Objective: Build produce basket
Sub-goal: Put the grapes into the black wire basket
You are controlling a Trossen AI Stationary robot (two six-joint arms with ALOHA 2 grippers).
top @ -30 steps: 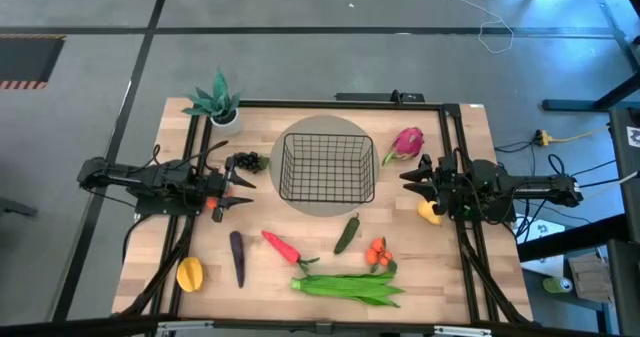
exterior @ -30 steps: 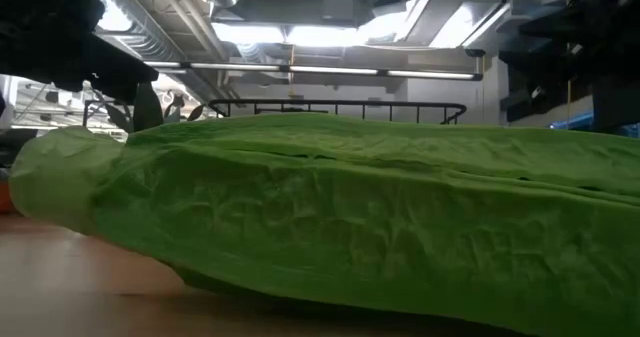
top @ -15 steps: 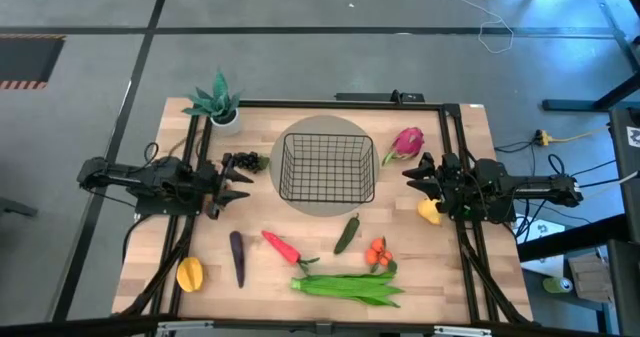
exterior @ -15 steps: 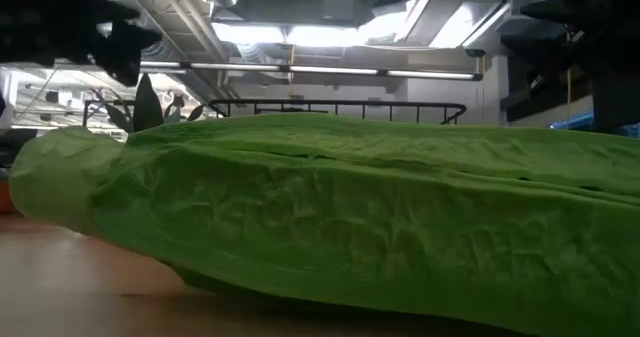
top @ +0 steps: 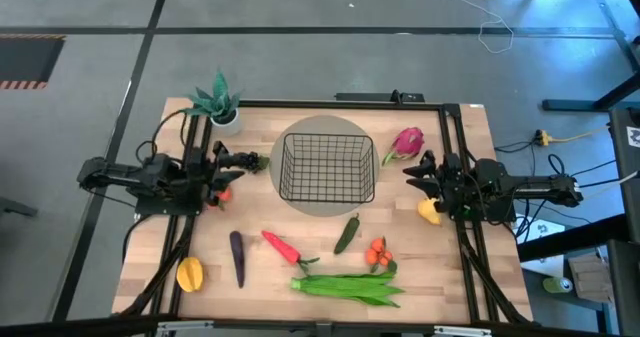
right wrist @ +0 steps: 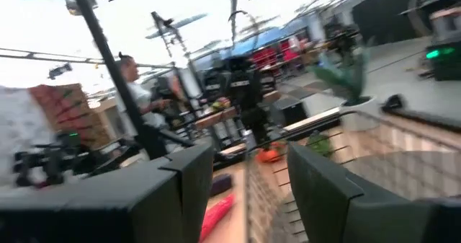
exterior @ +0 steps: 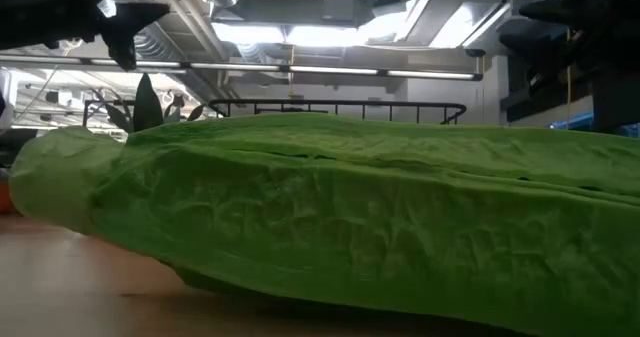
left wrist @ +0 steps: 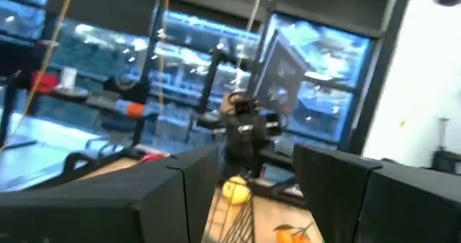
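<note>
The black wire basket (top: 325, 167) sits on a round mat at the table's middle. My left gripper (top: 236, 164) (left wrist: 256, 178) is open, above the table just left of the dark grapes (top: 252, 161). My right gripper (top: 410, 175) (right wrist: 248, 171) is open, between the pink dragon fruit (top: 407, 142) and the yellow lemon (top: 428, 212). Eggplant (top: 237, 258), red pepper (top: 280, 245), mango (top: 190, 274), cucumber (top: 346, 233), tomatoes (top: 378, 254) and the leafy bundle (top: 350, 287) (exterior: 330, 217) lie near the table's near edge.
A white pot with a teal plant (top: 215, 102) stands at the far left corner. Dark frame rails (top: 195, 137) run along both sides of the table under the arms. The low view is mostly blocked by the leafy bundle. A person (right wrist: 133, 77) shows beyond the table.
My left gripper has swung from pointing toward the near right to pointing at the grapes, moving toward the far edge and rising. It stays open. The produce and basket have not moved.
</note>
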